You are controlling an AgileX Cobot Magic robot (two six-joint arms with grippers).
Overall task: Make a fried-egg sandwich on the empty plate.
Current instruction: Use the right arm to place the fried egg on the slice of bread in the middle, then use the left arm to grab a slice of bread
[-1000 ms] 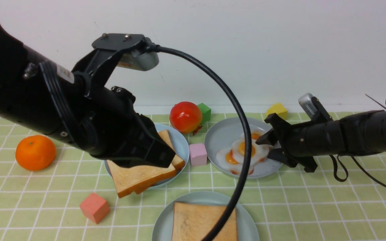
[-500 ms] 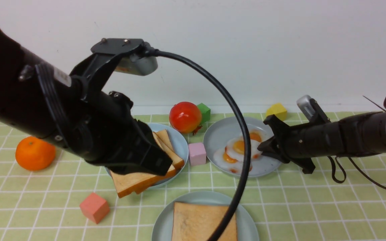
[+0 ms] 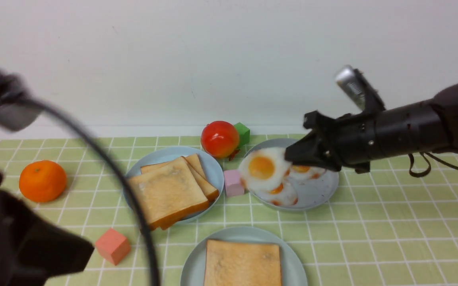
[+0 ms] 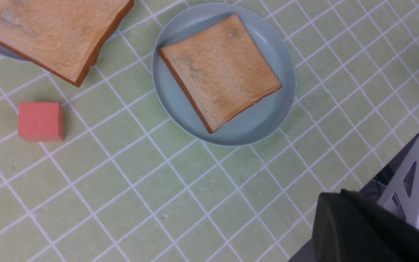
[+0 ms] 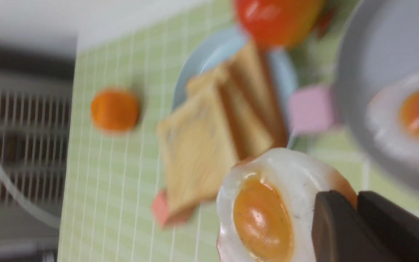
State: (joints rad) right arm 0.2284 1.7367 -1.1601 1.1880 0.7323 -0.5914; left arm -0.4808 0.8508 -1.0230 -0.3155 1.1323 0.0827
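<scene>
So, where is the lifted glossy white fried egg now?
Front view: the right gripper holds the fried egg over the grey plate's left rim, beside the pink cube.

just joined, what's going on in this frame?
The right gripper is clamped on the edge of one fried egg and holds it in the air over the left rim of the grey plate, which has other eggs on it. The aqua plate nearest the robot carries one toast slice, no egg on it yet. A toast stack sits on the light blue plate. The left gripper is shut, low at the near left, with nothing visibly in it.
</scene>
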